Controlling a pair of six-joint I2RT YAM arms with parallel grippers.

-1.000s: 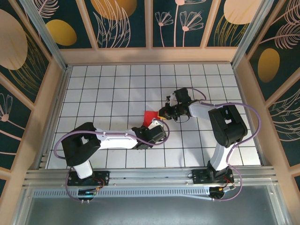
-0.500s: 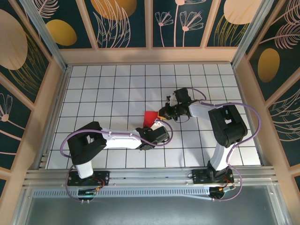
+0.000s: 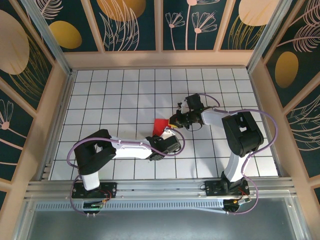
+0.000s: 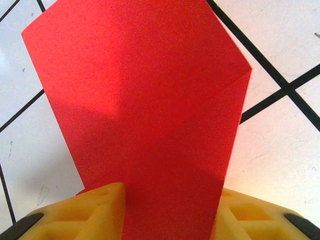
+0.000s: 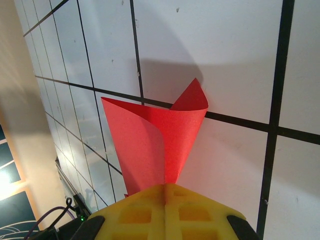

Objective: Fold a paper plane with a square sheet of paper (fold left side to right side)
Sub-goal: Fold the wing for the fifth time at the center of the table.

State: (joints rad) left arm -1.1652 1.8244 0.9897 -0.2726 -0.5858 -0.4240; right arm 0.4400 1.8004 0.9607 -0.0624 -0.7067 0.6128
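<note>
White tiles (image 3: 100,100) lay under the red paper (image 3: 160,124); right gripper (image 5: 165,187) pinched it tight, left gripper (image 4: 170,196) stood apart around it.

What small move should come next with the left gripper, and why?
Probably close the left gripper on the red paper: its yellow fingers stand apart with the sheet between them, while the right gripper pinches a curled, uncreased part.
</note>
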